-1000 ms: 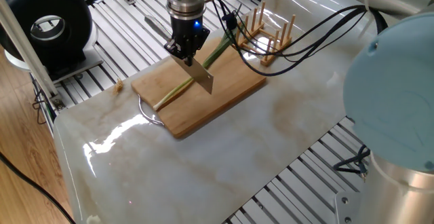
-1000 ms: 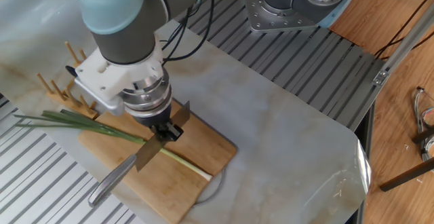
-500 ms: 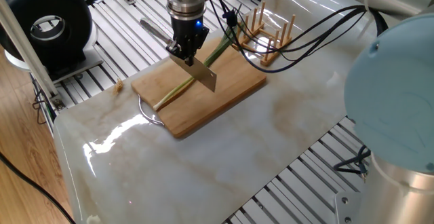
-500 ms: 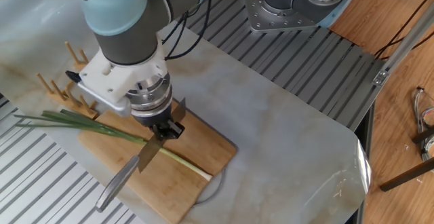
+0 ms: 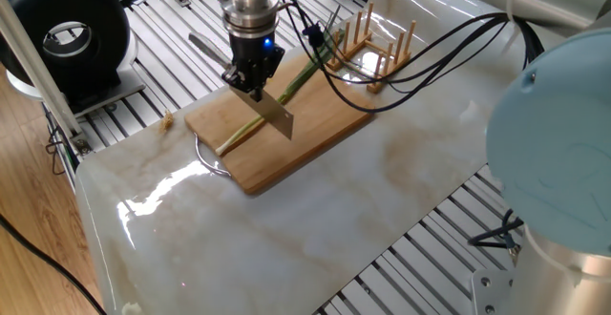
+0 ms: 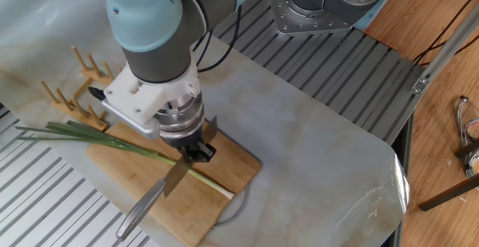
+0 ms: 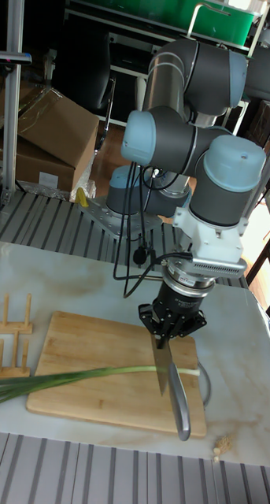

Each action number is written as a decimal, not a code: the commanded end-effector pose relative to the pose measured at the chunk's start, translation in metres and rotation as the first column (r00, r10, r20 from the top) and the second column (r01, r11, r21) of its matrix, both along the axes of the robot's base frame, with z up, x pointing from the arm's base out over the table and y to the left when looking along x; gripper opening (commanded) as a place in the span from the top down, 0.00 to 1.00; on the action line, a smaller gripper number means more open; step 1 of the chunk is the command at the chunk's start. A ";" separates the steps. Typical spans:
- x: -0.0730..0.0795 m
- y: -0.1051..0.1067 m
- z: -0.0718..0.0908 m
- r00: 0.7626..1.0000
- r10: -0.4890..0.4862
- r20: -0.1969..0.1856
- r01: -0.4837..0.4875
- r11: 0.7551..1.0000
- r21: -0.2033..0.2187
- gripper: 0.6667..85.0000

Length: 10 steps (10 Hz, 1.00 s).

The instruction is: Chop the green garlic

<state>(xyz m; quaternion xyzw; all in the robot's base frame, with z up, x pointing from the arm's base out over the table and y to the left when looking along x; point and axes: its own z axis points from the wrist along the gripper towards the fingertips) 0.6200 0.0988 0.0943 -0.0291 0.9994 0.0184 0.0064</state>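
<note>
The green garlic (image 5: 241,131) lies whole along the wooden cutting board (image 5: 315,134). Its pale end points to the board's wire-handle side, and its dark leaves (image 6: 52,132) hang over the other edge. My gripper (image 5: 250,81) is above the board, shut on a steel knife (image 5: 275,116). The blade (image 7: 161,368) crosses the stalk (image 7: 95,372) close to its pale end (image 6: 221,190). The knife's handle (image 6: 140,212) sticks out past the board (image 6: 123,174). I cannot tell whether the blade touches the stalk.
A wooden peg rack (image 5: 378,48) stands just behind the board, near the leaves. Cables (image 5: 430,52) trail from the wrist over the rack. A black round device (image 5: 67,33) sits at the far left. A small scrap (image 5: 168,118) lies off the board.
The gripper and knife have shifted along the stalk toward its pale end. The green garlic and the board have not moved.
</note>
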 end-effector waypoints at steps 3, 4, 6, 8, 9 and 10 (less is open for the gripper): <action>0.000 0.021 -0.001 0.999 -0.034 -0.004 0.034 0.999 0.036 0.99; 0.000 0.023 -0.002 0.999 -0.036 -0.004 0.036 0.999 0.036 0.99; 0.002 0.028 -0.006 0.999 -0.041 0.001 0.041 0.998 0.046 0.99; 0.002 0.031 -0.009 0.999 -0.044 0.005 0.044 0.998 0.047 0.99; 0.002 0.033 -0.010 0.999 -0.047 0.005 0.047 0.998 0.051 0.99; 0.002 0.035 -0.011 0.999 -0.052 0.006 0.052 0.997 0.052 0.99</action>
